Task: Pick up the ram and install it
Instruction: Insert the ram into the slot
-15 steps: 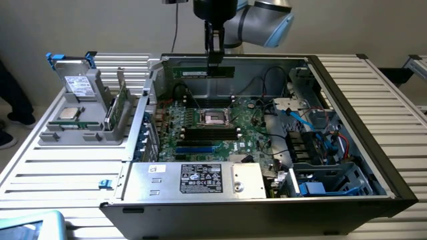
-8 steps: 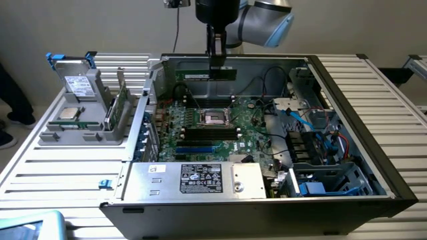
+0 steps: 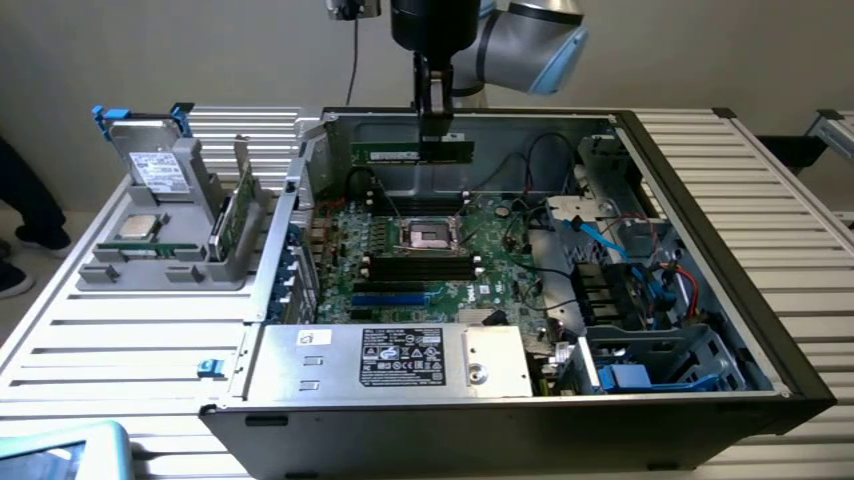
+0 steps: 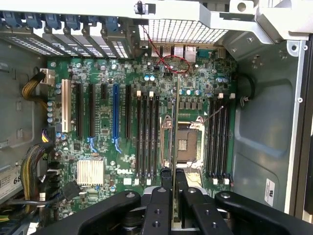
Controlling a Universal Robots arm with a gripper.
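We find the gripper (image 3: 438,138) closed narrowly on the ram (image 3: 394,153), held edge-down above the motherboard (image 3: 340,285) inside the computer case (image 3: 694,200), evidently so it can meet a slot.

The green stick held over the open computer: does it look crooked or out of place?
Nothing stands out. The ram hangs level in the gripper, clamped above the motherboard and not yet in a slot. No damage shows.
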